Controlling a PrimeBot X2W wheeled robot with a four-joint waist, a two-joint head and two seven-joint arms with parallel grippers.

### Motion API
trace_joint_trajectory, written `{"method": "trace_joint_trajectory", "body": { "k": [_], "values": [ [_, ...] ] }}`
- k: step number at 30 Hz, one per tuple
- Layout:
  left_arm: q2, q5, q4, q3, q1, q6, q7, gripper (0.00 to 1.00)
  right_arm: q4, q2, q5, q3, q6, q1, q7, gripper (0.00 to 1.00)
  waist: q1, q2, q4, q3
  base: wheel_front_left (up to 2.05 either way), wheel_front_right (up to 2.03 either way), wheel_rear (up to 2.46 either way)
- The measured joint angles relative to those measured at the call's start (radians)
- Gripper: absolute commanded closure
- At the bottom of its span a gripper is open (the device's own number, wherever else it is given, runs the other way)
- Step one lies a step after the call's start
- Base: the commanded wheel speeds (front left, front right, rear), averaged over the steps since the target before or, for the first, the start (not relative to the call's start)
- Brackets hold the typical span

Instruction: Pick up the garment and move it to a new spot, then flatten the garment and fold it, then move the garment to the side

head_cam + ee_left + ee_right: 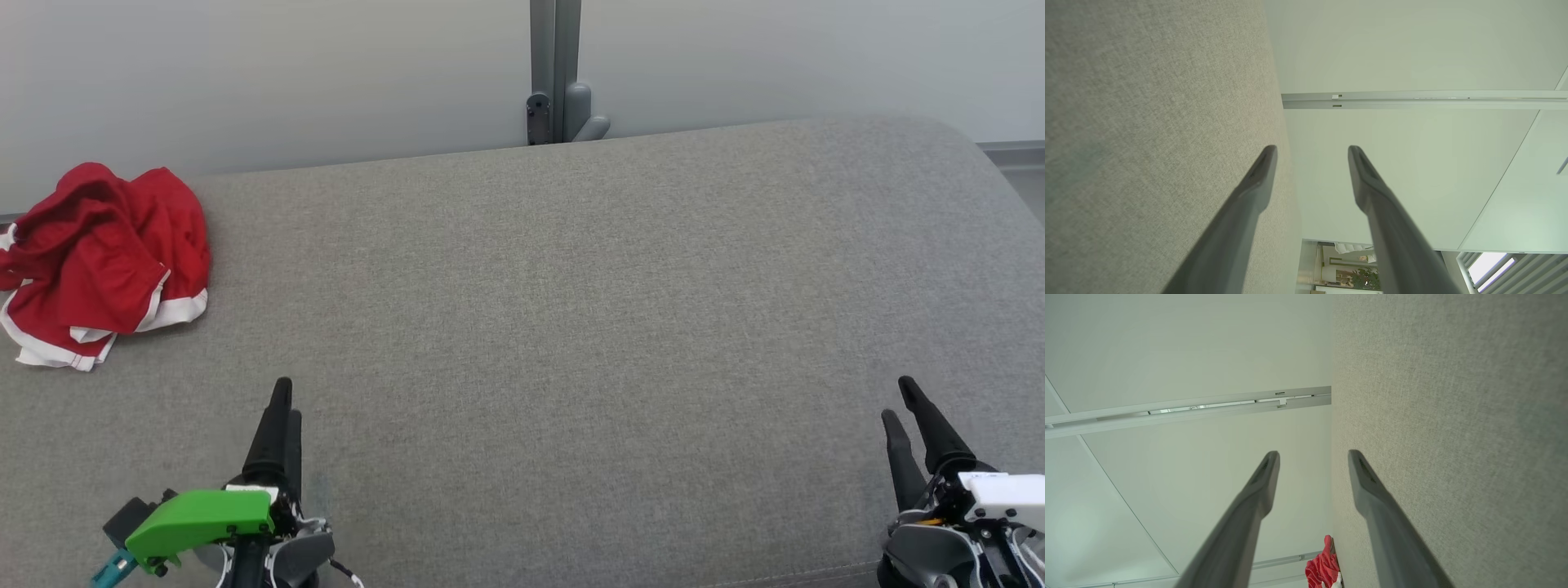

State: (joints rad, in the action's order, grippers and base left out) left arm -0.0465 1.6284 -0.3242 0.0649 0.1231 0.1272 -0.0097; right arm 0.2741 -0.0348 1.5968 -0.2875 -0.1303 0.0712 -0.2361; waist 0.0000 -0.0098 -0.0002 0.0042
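Garment: crumpled red white-trimmed cloth garment (102, 261), well ahead-left of left gripper (286, 398).
Grippers: left and right gripper (898, 398) both spread, empty.
Progress: apparently nothing done yet; pick-up, flattening, folding remain.

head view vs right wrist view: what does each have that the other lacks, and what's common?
Head view adds: the left gripper with a green cover at its wrist, and the red garment seen whole, crumpled and white-trimmed, at the far left of the grey cushion.
Right wrist view adds: a square look between the open fingers of the right gripper, plus a pale rail near the garment.
Both: garment, cushion, right gripper, pale wall.
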Motion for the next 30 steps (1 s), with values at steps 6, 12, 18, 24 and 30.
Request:
{"method": "trace_joint_trajectory", "body": {
  "k": [6,12,18,24,30],
  "values": [
    [0.001,-0.003,-0.003,0.008,-0.023,-0.001,-0.011,0.00,0.009,0.006,-0.001,0.024,0.000,-0.017,0.026,0.00,0.0000,0.0000,0.000,-0.001,0.00,0.00,0.00],
    [0.001,-0.027,0.023,0.017,-0.033,-0.001,-0.034,0.00,-0.004,0.006,-0.029,0.058,0.000,-0.021,0.071,0.00,0.0000,0.0000,-0.001,-0.002,0.00,0.00,0.00],
    [0.001,-0.094,0.050,0.019,-0.043,-0.005,-0.053,0.00,-0.025,0.004,-0.091,0.077,0.000,-0.025,0.108,0.00,0.0000,0.0000,-0.001,-0.002,0.00,0.00,0.00],
    [0.001,-0.207,0.091,0.025,-0.046,-0.023,-0.071,0.00,-0.057,0.003,-0.179,0.092,0.000,-0.028,0.142,0.00,0.0000,0.0000,0.000,-0.002,0.00,0.00,0.00],
    [0.001,-0.317,0.127,0.035,-0.052,-0.049,-0.085,0.00,-0.097,0.002,-0.298,0.114,0.000,-0.036,0.172,0.00,0.0000,0.0000,0.001,-0.001,0.00,0.00,0.00]
  ]
}}
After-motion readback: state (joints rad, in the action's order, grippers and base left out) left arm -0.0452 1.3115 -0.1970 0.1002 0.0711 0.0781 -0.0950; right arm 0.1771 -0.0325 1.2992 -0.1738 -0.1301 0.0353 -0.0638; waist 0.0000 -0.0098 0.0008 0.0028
